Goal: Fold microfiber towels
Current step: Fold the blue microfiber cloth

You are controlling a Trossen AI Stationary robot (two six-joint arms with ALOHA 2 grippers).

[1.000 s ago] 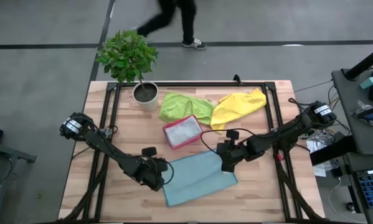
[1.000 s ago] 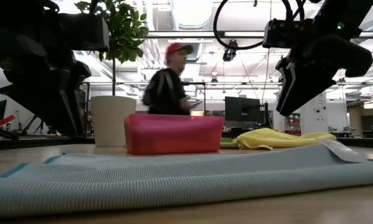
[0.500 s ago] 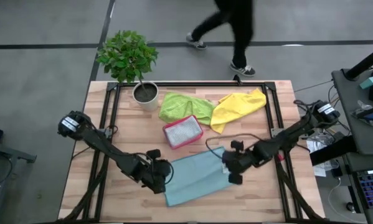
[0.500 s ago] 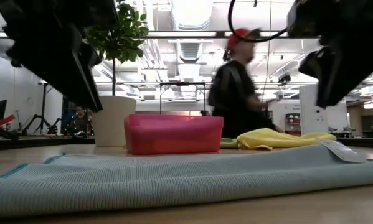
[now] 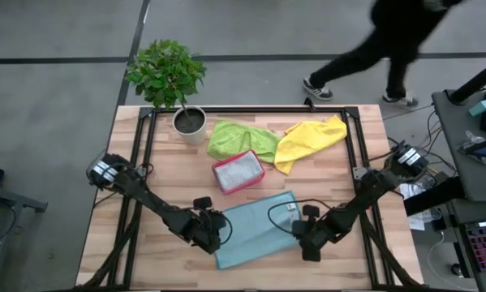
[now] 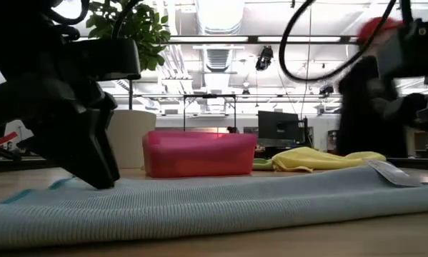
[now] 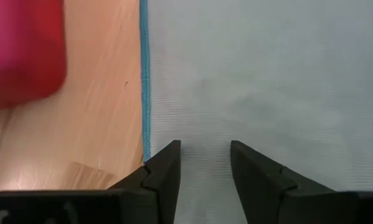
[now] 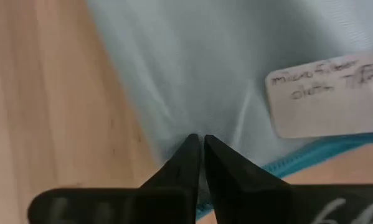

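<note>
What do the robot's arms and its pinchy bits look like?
Both arms are thin, dark and jointed, with black cables looping off them. Each shoulder end has a round cap with a pale ring. The left end effector and right end effector each have two matte black, wedge-shaped fingers tapering to narrow tips.

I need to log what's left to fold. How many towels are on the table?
3 clearly visible: a teal-blue towel near the front between both grippers, a lime green towel and a yellow towel bunched at the back. Others may be hidden.
</note>
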